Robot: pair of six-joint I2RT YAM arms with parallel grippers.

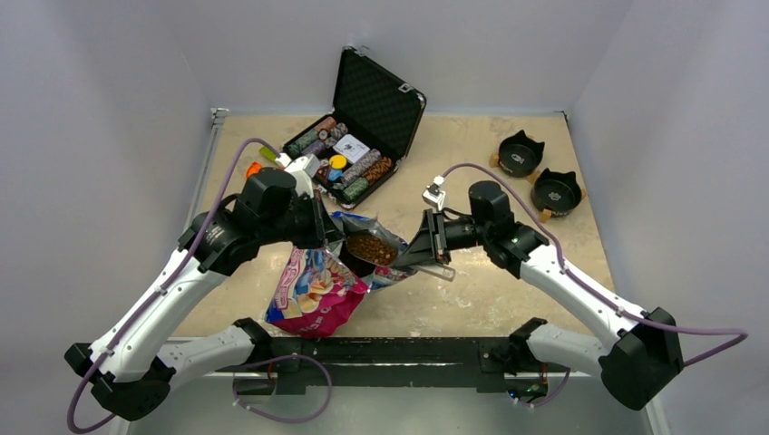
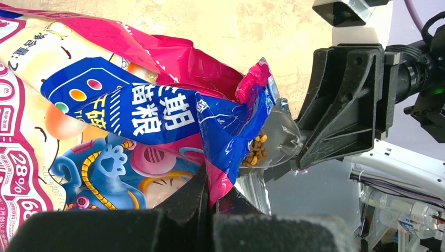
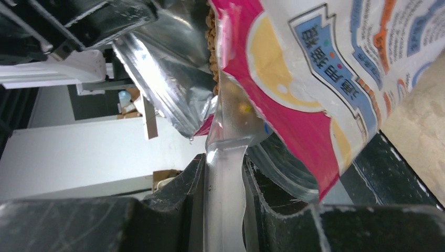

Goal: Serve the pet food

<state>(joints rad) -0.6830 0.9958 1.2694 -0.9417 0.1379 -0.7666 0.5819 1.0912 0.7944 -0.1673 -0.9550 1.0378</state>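
Pet food (image 1: 372, 247) fills the right hand's (image 3: 224, 176) clear scoop (image 2: 283, 134) at the bag (image 1: 313, 294) mouth.

A: What is the left gripper (image 2: 212, 198) doing?
B: Pinching the pink edge of the pet food bag (image 2: 131, 115), fingers closed.
A: And the kibble (image 2: 255, 151)?
B: Lying in a clear scoop (image 2: 281, 135) at the bag's mouth; the right gripper (image 2: 308, 146) is holding that scoop.

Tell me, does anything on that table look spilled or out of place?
No spill that I can see: the kibble sits in the clear scoop at the mouth of the bag, which the left gripper is holding up. The odd item is an open case of poker chips behind it.
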